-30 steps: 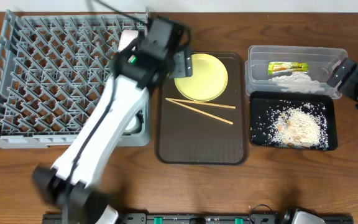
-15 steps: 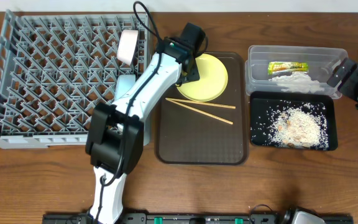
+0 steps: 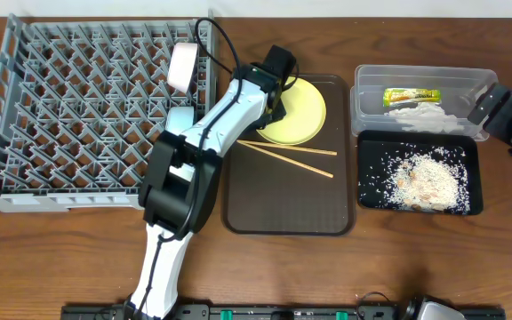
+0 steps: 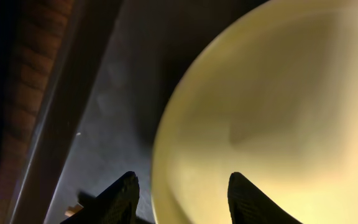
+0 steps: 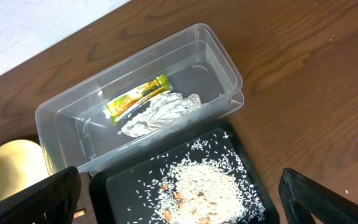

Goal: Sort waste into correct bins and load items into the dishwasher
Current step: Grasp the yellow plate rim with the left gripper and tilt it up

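The round yellow plate (image 3: 299, 114) lies at the back of the brown serving tray (image 3: 287, 200), with two wooden chopsticks (image 3: 288, 157) in front of it. My left gripper (image 3: 272, 100) is open at the plate's left rim. In the left wrist view the rim (image 4: 166, 149) runs between its two fingers (image 4: 182, 194). The clear tub (image 3: 372, 105) holds the green-and-yellow wrapper (image 3: 410, 95) and the white tissue (image 3: 420, 113). The black tray (image 3: 372, 182) holds rice scraps (image 3: 427, 180). My right gripper (image 3: 494, 107) is open and empty beside the tub.
The grey dish rack (image 3: 60, 116) fills the left of the table, with a white cup (image 3: 182, 64) and a white bowl (image 3: 180, 120) at its right side. My left arm crosses the rack's right front corner. The right wrist view shows the tub (image 5: 61, 124) and the rice (image 5: 210, 186).
My left arm has swung from over the rack to the right, and its gripper has come down to the yellow plate's left rim. The right arm has not moved.
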{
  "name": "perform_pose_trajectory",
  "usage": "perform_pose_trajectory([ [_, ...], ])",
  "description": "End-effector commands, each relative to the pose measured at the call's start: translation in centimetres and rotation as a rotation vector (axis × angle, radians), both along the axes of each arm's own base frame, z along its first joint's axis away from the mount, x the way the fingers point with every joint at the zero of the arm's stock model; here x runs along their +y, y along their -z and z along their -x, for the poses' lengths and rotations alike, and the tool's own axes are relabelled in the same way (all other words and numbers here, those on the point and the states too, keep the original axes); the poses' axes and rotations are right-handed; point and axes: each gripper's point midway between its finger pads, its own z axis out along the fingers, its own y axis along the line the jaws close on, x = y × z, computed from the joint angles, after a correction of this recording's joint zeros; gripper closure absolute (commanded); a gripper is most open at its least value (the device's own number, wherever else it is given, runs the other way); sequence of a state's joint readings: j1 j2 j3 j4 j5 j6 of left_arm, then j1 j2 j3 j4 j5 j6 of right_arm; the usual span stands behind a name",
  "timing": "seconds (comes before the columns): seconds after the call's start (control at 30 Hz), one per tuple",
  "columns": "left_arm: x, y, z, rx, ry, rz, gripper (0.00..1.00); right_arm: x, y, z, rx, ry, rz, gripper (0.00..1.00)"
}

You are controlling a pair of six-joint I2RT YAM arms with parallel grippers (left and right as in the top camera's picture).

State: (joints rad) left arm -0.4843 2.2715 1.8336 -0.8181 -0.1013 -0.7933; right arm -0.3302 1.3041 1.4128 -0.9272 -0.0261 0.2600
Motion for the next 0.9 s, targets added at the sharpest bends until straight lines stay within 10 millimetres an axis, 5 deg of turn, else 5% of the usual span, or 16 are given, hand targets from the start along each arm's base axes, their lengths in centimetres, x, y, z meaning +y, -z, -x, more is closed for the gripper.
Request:
perform_pose_trajectory([
  [0.0,1.0,0.9,-0.6,-0.005,-0.055,-0.034,0.52,-0.2,-0.7,0.1,-0.018,0.012,0.002,0.01],
  [0.3,0.9,2.5,-0.6,0.006,-0.066,-0.032,0.61,-0.2,-0.7,0.1,-0.017,0.012,0.002,0.01],
  [0.5,0.8,2.5,-0.6,0.007,-0.063,-0.034,0.81,-0.2,-0.7,0.1,-0.018,0.012,0.002,0.01],
  [0.53,0.9,2.5,-0.6,0.008,-0.060,-0.035,0.92,-0.2,-0.7,0.1,-0.018,0.012,0.002,0.01],
  [0.87,0.5,0.2,-1.5,-0.046,0.072,-0.048,0.93,-0.2,-0.7,0.1,-0.018,0.012,0.002,0.01],
])
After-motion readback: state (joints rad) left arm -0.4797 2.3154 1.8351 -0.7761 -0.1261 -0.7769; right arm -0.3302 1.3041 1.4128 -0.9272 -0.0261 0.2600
